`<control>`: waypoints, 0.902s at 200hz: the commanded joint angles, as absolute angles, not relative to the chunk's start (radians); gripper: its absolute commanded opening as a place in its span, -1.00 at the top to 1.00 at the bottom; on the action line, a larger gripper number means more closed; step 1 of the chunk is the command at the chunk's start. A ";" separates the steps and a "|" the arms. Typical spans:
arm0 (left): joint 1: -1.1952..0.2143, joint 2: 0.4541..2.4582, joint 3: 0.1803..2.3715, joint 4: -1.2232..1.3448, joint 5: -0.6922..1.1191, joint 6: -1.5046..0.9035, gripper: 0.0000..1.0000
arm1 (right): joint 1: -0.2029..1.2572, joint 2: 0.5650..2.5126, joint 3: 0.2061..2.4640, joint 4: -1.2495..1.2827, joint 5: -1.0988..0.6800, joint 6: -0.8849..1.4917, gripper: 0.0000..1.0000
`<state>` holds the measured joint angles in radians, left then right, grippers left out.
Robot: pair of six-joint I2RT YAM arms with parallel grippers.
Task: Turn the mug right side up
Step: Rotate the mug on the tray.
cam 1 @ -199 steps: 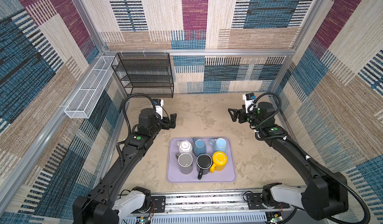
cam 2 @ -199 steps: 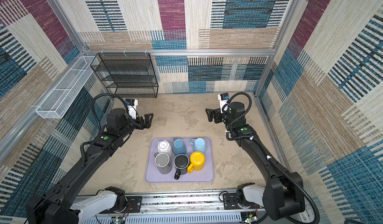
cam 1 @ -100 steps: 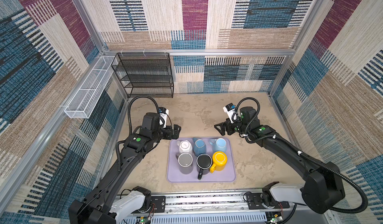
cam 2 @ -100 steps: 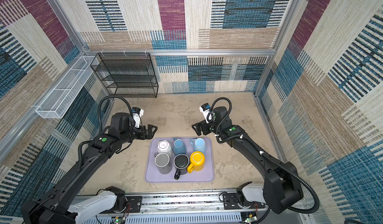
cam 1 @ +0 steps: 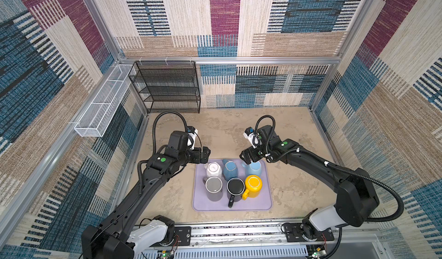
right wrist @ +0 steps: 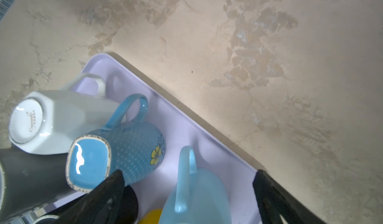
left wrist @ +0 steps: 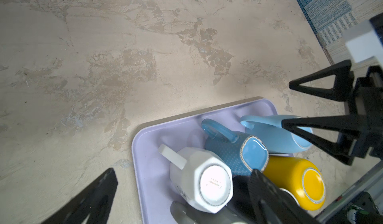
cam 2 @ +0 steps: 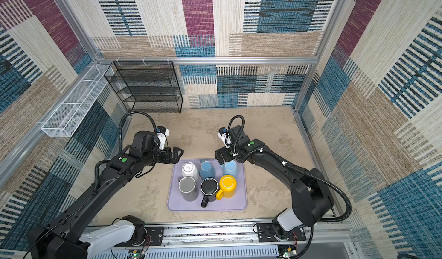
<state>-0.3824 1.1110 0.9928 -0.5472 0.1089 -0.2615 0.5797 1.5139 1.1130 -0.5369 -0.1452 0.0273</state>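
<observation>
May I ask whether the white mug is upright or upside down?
The white mug is upside down: its stamped base faces up.

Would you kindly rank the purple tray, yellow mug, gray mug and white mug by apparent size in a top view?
1. purple tray
2. yellow mug and gray mug: too alike to separate
3. white mug, looking smallest
</observation>
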 commanded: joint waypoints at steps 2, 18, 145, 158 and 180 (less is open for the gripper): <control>-0.383 1.122 1.006 -0.551 0.092 -0.249 -0.99 | 0.599 1.536 1.130 -0.621 -0.070 0.072 -0.99; -0.384 1.132 1.009 -0.551 0.102 -0.245 -1.00 | 0.618 1.544 1.133 -0.657 -0.046 0.092 -0.99; -0.391 1.139 1.007 -0.552 0.110 -0.247 -0.99 | 0.640 1.533 1.091 -0.759 -0.009 0.113 -0.76; -0.394 1.132 1.004 -0.553 0.110 -0.247 -0.99 | 0.641 1.535 1.093 -0.767 0.001 0.105 -0.66; -0.394 1.124 1.000 -0.558 0.107 -0.248 -1.00 | 0.641 1.539 1.100 -0.773 0.014 0.088 -0.54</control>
<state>-0.3935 1.1324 1.0039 -0.5472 0.1078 -0.2573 0.6395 1.5349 1.0885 -0.7544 -0.0193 0.1085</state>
